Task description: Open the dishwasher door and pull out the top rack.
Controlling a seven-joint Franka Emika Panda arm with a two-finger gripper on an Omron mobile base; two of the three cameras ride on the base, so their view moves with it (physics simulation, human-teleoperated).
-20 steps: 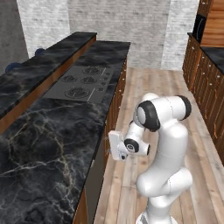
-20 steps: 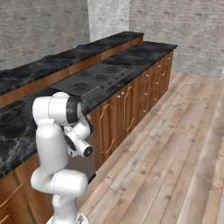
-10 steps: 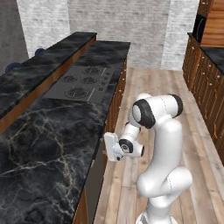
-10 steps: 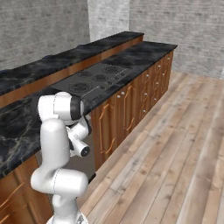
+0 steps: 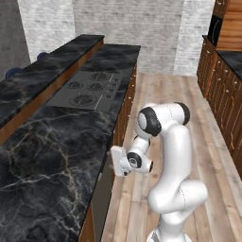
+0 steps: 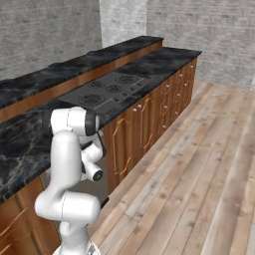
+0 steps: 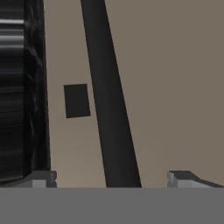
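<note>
The door [image 7: 175, 87] is plain matte grey-brown, with a black bar [image 7: 111, 109] across it and a small dark rectangle [image 7: 77, 100]. The bench [image 5: 52, 156] is black marble with pale veins. The hob [image 5: 87, 90] is dark grey. The cabinets [image 6: 144, 124] are reddish-brown wood. The floor [image 6: 199, 174] is light planks. The arm [image 5: 172, 156] is white with dark joints.

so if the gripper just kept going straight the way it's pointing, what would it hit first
Most likely the dark bar handle on the flat grey-brown dishwasher door: it runs between the open gripper fingertips in the hand view. How far ahead it lies is unclear.
</note>
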